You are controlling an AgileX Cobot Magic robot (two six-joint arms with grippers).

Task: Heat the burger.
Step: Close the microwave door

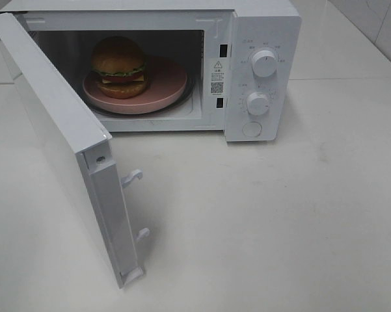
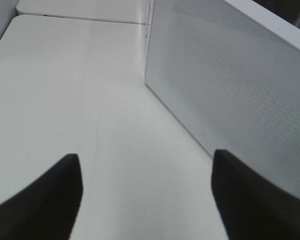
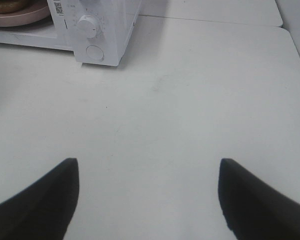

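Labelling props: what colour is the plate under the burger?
Pink: the round pink plate, clearest in the exterior high view.

Item 1, left gripper (image 2: 146,156): two fingers (image 2: 45,202), matte black, wedge-shaped, broad at the base and narrowing to rounded tips; edges soft and out of focus. Item 2, right gripper (image 3: 148,161): two fingers (image 3: 262,200), same black, same tapering wedge outline, surface plain.

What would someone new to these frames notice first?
The burger sits on a pink plate inside the white microwave at the back of the table. The microwave's door stands wide open, reaching toward the camera on the left. In the wrist views the left gripper and right gripper are both open and hold nothing.
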